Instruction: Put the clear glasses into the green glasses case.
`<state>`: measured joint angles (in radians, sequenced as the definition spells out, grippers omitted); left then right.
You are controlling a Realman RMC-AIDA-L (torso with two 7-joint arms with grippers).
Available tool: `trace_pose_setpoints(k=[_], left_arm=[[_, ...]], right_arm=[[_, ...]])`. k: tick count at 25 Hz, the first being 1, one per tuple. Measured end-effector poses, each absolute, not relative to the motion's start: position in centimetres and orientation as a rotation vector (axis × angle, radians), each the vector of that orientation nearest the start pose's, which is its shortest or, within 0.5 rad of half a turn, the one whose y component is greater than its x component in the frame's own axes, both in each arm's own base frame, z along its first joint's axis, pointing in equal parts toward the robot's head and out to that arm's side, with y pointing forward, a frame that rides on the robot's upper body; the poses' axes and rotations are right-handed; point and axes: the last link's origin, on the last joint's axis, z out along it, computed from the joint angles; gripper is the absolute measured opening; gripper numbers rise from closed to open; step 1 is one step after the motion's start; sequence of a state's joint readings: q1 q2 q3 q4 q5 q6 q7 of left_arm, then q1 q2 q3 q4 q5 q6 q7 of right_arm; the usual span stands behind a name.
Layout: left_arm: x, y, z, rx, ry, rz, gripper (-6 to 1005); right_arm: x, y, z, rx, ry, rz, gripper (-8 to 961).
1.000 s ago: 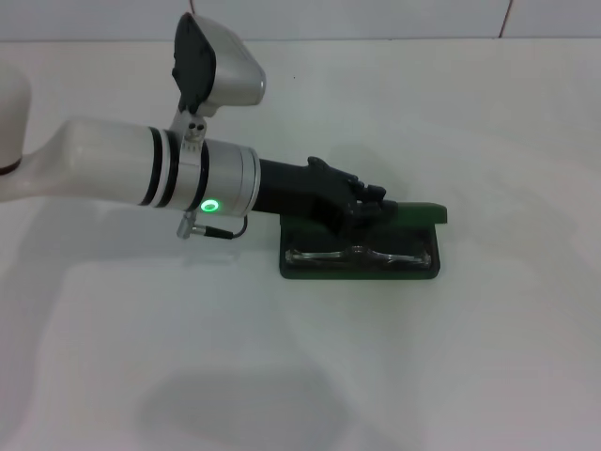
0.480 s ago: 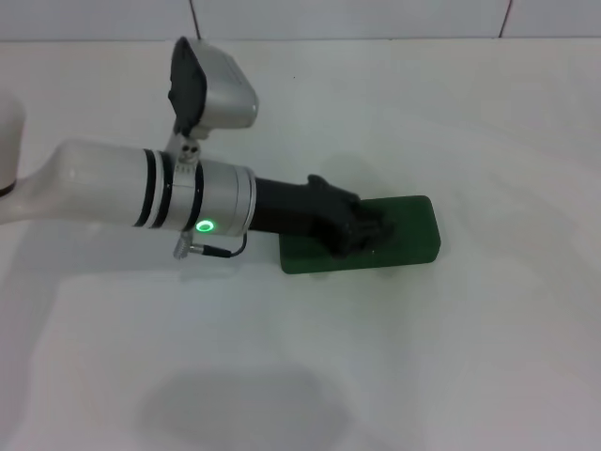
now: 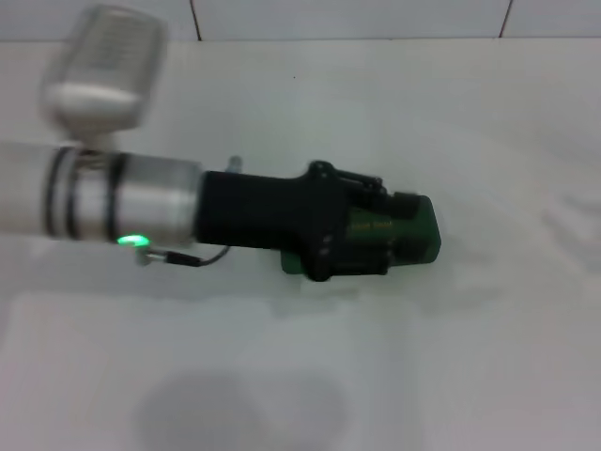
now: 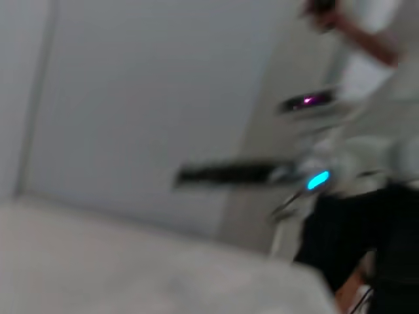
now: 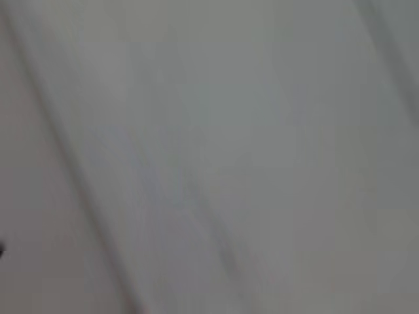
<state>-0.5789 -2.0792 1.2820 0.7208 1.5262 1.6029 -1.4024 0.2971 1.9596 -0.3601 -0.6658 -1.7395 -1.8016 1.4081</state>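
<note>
The green glasses case (image 3: 420, 237) lies with its lid down on the white table, a little right of centre in the head view. My left gripper (image 3: 374, 235) reaches in from the left and hangs high over the case's left half, covering it. It does not touch the lid. The clear glasses are hidden. The left wrist view shows a blurred wall, my right arm and a person far off. In the right wrist view there is a blank grey surface. My right arm is out of the head view.
The white table (image 3: 394, 376) stretches bare around the case on all sides. A tiled wall edge (image 3: 357, 28) runs along the back. The left arm's wrist camera housing (image 3: 103, 70) juts up at the far left.
One second ago the case stood open with the clear glasses lying inside. Its lid then came down. Since then the left arm has rolled and its gripper sits farther over the shut case.
</note>
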Motion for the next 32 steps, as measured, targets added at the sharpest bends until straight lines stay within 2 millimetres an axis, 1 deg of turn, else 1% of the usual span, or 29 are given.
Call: trace_pose_setpoints(k=[1,2,3,6,7,8,9,11,16,20,24,27,32], left_arm=[[-16.2,30.9,-3.5,-3.046,-0.229,-1.051,347],[-16.3,30.6,-2.4,-3.018,-0.22,-1.116,376],[-16.5,30.3,-1.5,-2.995,-0.234,-1.172,405],[-17.8,30.1,1.1,-2.914,-0.311,-1.286,482],[-18.1,30.0,1.6,-2.902,-0.334,-1.3,508],[-19.3,29.8,2.7,-2.882,-0.38,-1.32,534],[-19.3,29.8,2.7,-2.882,-0.38,-1.32,560],[-20.1,29.6,3.3,-2.881,-0.404,-1.306,611],[-21.9,29.0,4.0,-2.861,-0.45,-1.256,654],[-22.6,28.5,4.0,-2.859,-0.479,-1.235,654],[-22.5,28.4,3.6,-2.869,-0.485,-1.234,654],[-22.4,28.3,3.4,-2.868,-0.488,-1.24,654],[-22.7,28.1,3.3,-2.859,-0.505,-1.245,654]], right_arm=[[31.6,27.3,10.7,-2.342,0.661,1.061,440],[31.6,27.3,10.7,-2.342,0.661,1.061,440],[31.0,27.4,10.2,-2.395,0.641,1.058,440],[29.0,27.7,8.6,-2.525,0.568,1.094,441],[28.4,27.7,8.1,-2.552,0.547,1.112,458],[26.9,27.9,6.9,-2.62,0.485,1.157,476],[26.9,27.9,6.9,-2.62,0.485,1.157,493],[25.8,28.2,6.0,-2.666,0.448,1.189,528],[23.1,29.7,3.5,-2.773,0.383,1.244,716],[21.2,31.0,1.7,-2.854,0.326,1.219,716],[20.2,31.6,0.3,-2.915,0.306,1.17,716],[20.1,31.6,0.1,-2.923,0.296,1.164,716],[20.0,31.7,0.3,-2.897,0.294,1.192,716]])
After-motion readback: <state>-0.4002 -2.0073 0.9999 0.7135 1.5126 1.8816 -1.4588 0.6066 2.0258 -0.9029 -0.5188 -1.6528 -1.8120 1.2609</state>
